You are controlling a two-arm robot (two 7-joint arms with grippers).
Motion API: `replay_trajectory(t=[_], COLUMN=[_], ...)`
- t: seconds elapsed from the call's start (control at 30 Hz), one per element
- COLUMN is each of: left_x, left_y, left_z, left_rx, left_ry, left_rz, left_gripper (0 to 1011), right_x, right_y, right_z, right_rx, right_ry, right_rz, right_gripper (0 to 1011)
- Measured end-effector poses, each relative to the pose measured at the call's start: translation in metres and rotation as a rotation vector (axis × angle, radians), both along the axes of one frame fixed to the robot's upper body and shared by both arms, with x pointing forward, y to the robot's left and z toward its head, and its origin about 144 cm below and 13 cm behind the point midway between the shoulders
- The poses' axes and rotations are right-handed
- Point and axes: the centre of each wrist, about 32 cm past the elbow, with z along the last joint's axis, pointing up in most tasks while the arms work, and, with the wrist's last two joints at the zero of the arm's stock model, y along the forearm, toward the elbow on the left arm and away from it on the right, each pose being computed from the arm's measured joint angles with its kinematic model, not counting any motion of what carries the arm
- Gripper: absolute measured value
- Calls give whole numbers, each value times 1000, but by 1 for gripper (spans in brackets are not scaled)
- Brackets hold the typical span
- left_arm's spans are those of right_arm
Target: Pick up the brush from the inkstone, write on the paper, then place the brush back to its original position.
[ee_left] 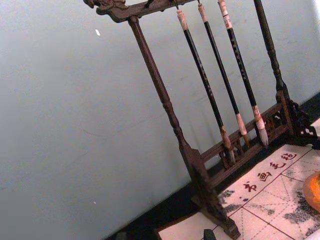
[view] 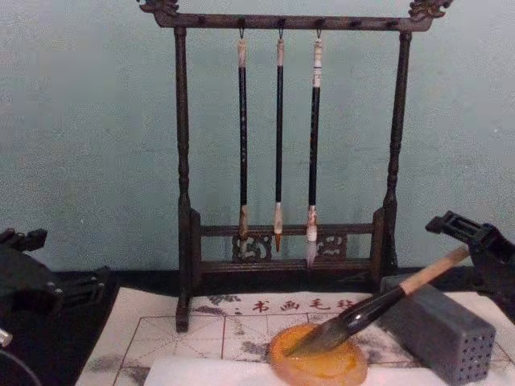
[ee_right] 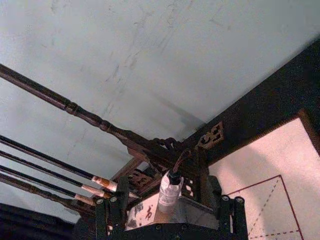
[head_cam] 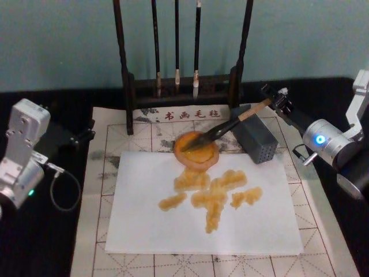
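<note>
The brush (head_cam: 222,130) lies on a slant. Its dark bristles are down in the orange dish (head_cam: 196,158) and its wooden handle leans on the top edge of the grey block (head_cam: 259,141), which props the tail end up and keeps the wet tip over the dish, not over the paper (head_cam: 144,219). The paper carries amber strokes (head_cam: 213,196), but the job is not done yet and the brush is waiting to be picked up. The right pincer (head_cam: 272,98) sits at the handle's white-capped end. In the right wrist view its fingers (ee_right: 111,215) stand wide apart on either side of the cap and do not touch it, so it is open and holding nothing (an approach before the grasp, by the look of it). The likely next move is to go in a little and close on the handle. Room is tight behind, because the right post of the wooden rack (view: 183,161) with its three thin brushes (view: 279,137) stands just beyond the pincer, and the block is right below. The free way out seems to be up and toward the robot's right, over the bare black tabletop (head_cam: 40,242). A nudge to the cap could roll the handle off the block. The left pincer (head_cam: 81,137) is parked well apart, at the left edge of the gridded mat (head_cam: 109,173).
</note>
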Motion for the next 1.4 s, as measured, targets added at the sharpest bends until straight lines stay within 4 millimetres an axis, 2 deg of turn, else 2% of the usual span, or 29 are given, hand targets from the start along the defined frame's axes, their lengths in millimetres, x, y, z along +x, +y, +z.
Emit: replay_trajectory(t=[0.67,1.1,1.4], left_x=[0,0,0], left_y=[0,0,0], left_z=[0,0,0], left_rx=[0,0,0], left_ry=[0,0,0], left_rz=[0,0,0], left_gripper=[1001,1001,1001], right_x=[0,-17,-19], right_y=[0,9,12], right_z=[0,-2,-3], right_rx=[1,52,57], right_ry=[2,15,17], right_rz=[1,30,28], right_gripper=[1000,1000,1000])
